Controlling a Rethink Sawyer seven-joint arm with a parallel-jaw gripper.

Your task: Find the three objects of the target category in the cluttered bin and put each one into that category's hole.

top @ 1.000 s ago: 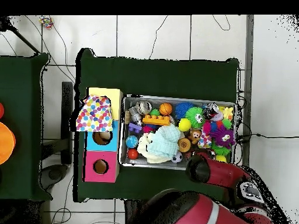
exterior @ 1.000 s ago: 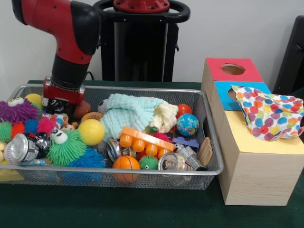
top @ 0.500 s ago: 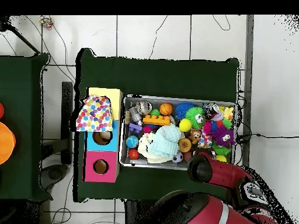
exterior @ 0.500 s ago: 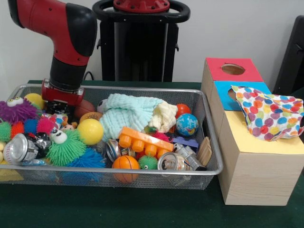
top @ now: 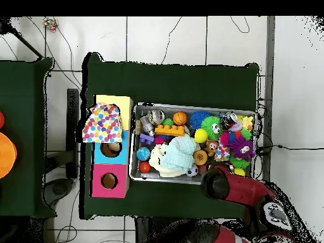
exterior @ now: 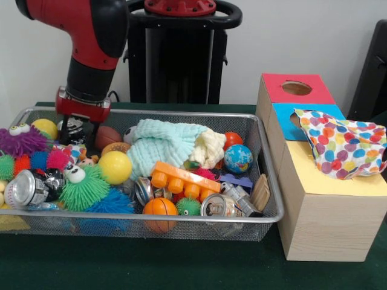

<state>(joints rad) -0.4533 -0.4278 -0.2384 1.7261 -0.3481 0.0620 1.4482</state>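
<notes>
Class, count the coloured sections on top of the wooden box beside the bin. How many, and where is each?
3: red section farthest back with an open hole, blue section in the middle, yellow section nearest, both partly under the spotted cloth.

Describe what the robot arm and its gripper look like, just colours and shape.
The arm is thick and rounded, glossy red with black sections at the joints and a black wrist cylinder. Below sits a red block-shaped mount, then the small dark gripper. No markings are visible.
</notes>
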